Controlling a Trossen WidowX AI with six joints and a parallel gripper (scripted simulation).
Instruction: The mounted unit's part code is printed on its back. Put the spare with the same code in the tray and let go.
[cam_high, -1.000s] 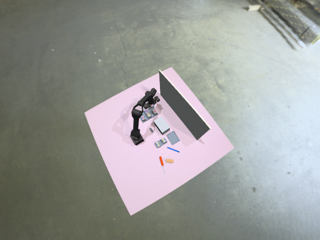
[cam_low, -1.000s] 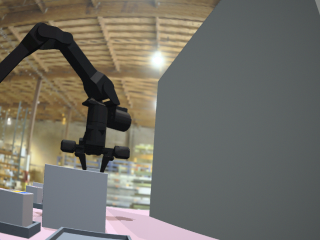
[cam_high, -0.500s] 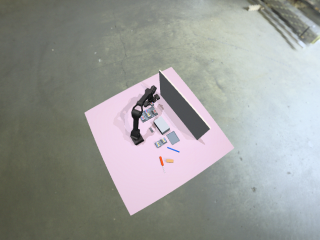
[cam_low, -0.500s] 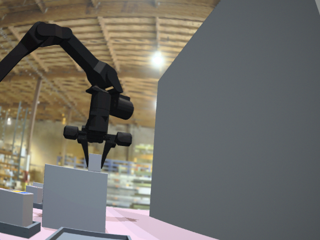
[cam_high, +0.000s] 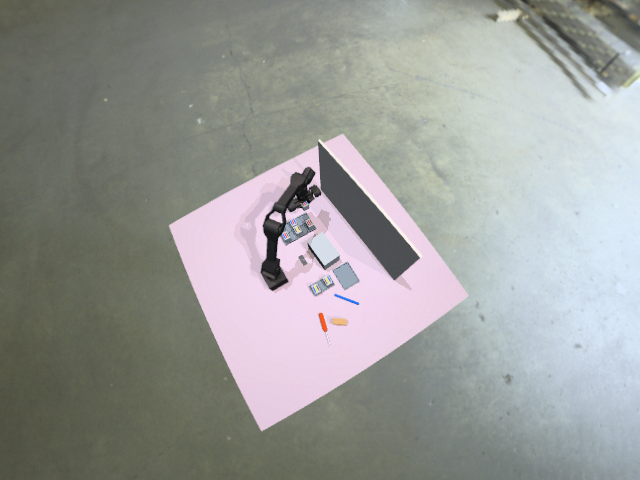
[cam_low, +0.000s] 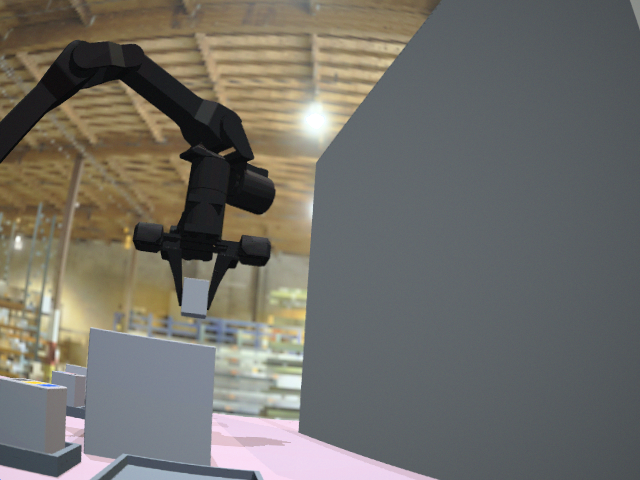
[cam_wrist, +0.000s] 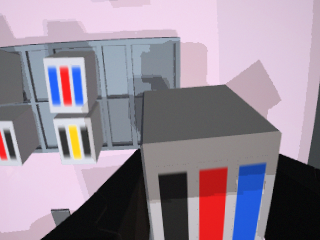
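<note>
Already the fingers (cam_low: 194, 304) clench a spare (cam_low: 194, 296) striped black, red and blue, hanging left of centre in the exterior view. Carrying it to the tray (cam_high: 345, 275) and releasing remain.

we could read no letters, numbers or brand names anywhere. the only markings were colour stripe codes: black, red, blue on the held spare (cam_wrist: 210, 180), and blue, red, blue on a spare in the rack (cam_wrist: 66, 83).
</note>
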